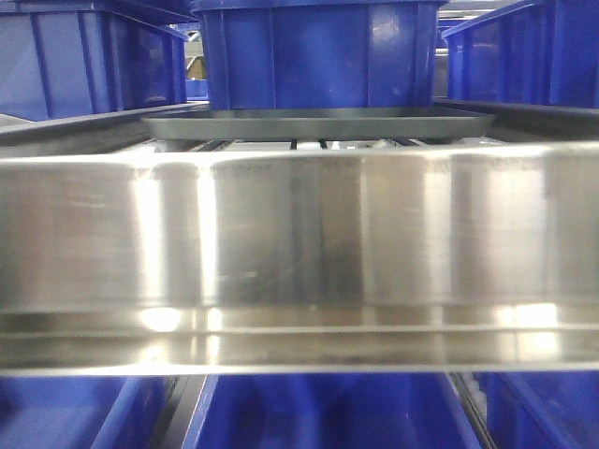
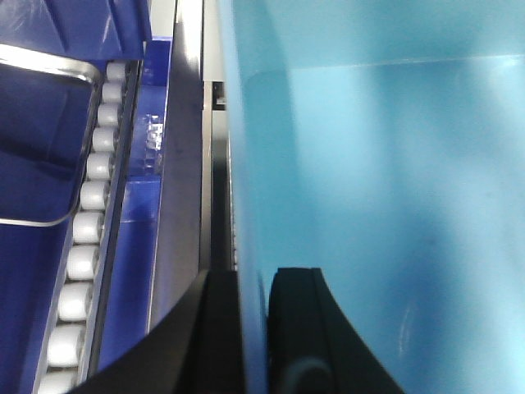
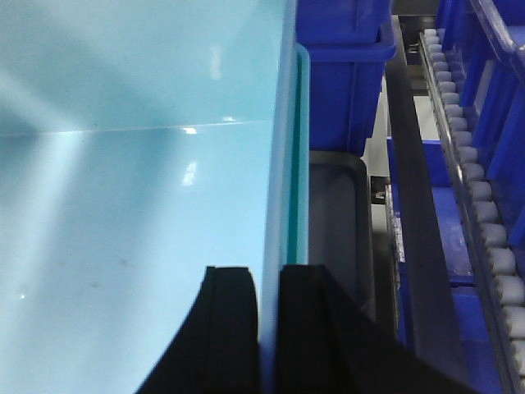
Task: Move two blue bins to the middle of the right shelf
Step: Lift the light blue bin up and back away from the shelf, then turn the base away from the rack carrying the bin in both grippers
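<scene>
A pale sky-blue bin fills the left wrist view and the right wrist view; I look into its smooth inside. My left gripper is shut on its left wall, one finger inside and one outside. My right gripper is shut on its right wall in the same way. A teal strip runs beside that wall; I cannot tell whether it is a second nested bin. The shiny steel shelf lip spans the front view. No pale bin or gripper shows in the front view.
A grey tray lies on the shelf behind the lip, also beside the bin in the right wrist view. Dark blue bins stand behind, at both sides and below. Roller tracks run at the left and right.
</scene>
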{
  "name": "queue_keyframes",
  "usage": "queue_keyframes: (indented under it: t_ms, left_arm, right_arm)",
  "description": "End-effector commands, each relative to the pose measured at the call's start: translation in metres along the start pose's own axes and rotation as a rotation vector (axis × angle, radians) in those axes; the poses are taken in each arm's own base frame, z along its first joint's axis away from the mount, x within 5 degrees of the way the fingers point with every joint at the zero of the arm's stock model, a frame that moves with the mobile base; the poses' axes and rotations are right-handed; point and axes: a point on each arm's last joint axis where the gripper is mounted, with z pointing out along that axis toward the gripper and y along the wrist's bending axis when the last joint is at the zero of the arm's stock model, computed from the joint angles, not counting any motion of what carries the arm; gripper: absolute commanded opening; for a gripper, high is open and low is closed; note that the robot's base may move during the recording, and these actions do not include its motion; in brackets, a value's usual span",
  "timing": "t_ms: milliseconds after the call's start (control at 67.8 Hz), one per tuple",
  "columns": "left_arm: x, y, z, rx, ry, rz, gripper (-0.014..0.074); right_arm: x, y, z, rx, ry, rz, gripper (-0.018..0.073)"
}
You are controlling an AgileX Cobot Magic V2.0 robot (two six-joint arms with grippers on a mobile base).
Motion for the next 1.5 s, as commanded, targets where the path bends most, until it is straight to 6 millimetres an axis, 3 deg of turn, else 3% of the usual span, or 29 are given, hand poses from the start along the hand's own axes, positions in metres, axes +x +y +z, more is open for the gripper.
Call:
queue_keyframes:
  t_ms: [0,1489]
  left_arm:
    - [-0.0078,-0.0076,-0.0155,0.117,-0.097,-0.028,-0.0111]
    - [-0.0079,-0.0073,-0.0157,0.116,-0.099,-0.027,-0.0111]
  right_arm:
    - [-0.0106,0.0071,-0.0064,-0.09,-0.106,0.006,-0.0162]
    - [-0.0106,0.0071,-0.0064,-0.09,-0.106,0.006,-0.0162]
